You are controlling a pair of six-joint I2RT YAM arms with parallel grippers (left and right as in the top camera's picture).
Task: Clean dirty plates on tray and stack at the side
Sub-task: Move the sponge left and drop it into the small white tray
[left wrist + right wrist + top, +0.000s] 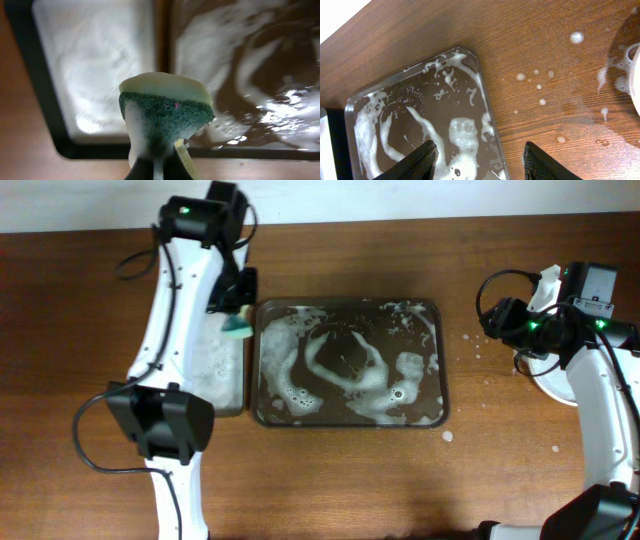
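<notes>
The wide dark tray (443, 380) sits mid-table, covered in swirls of white foam, with no plate on it. It also shows in the right wrist view (487, 95) and the left wrist view (250, 152). My left gripper (240, 305) is shut on a green and cream sponge (238, 328), held over the tray's far left corner; the sponge shows in the left wrist view (165, 112). My right gripper (480, 160) is open and empty above the table just right of the tray. A pale plate stack (550, 388) lies to the right, mostly hidden under my right arm; its edge shows in the right wrist view (635, 75).
A narrow black tray (228, 385) with foam lies against the wide tray's left side, partly under my left arm; it also shows in the left wrist view (50, 125). Foam drops (540, 87) dot the wooden table between the tray and the plates.
</notes>
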